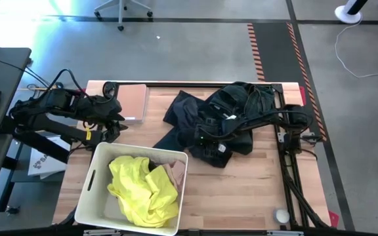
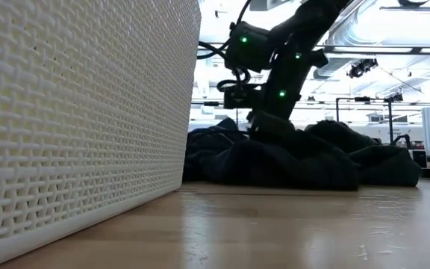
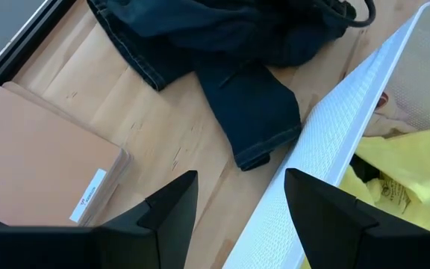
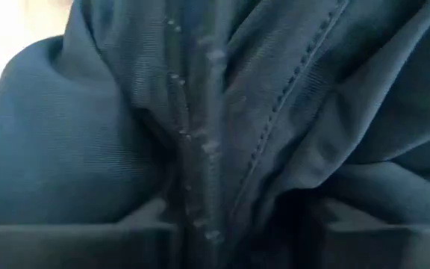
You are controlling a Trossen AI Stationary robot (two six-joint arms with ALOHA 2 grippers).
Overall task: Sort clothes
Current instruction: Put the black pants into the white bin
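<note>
Right gripper (image 1: pixel 205 139) is down in the heap of dark denim jeans and black garments (image 1: pixel 231 121) at mid-table, arm reaching in from the right edge with the wrist pitched down. Its wrist view is filled with dark stitched fabric bunched between the fingers, pressed right against the lens; fingertips are buried, so I can't tell whether they're clamped or how wide they stand. Low view shows the arm planted on top of the pile, fingers hidden in the cloth.

Left gripper (image 3: pixel 241 209) hangs with its fingers about half open and nothing between them, over bare wood between the tan flat board (image 1: pixel 132 101) and the white woven-plastic bin (image 1: pixel 90 180); arm folded back at the table's left edge.

Bright yellow garment (image 1: pixel 143 190) lies crumpled in the bin, a pale pink piece (image 1: pixel 173 172) showing beside it. One jeans leg (image 3: pixel 256 112) trails out from the heap towards the bin wall.
</note>
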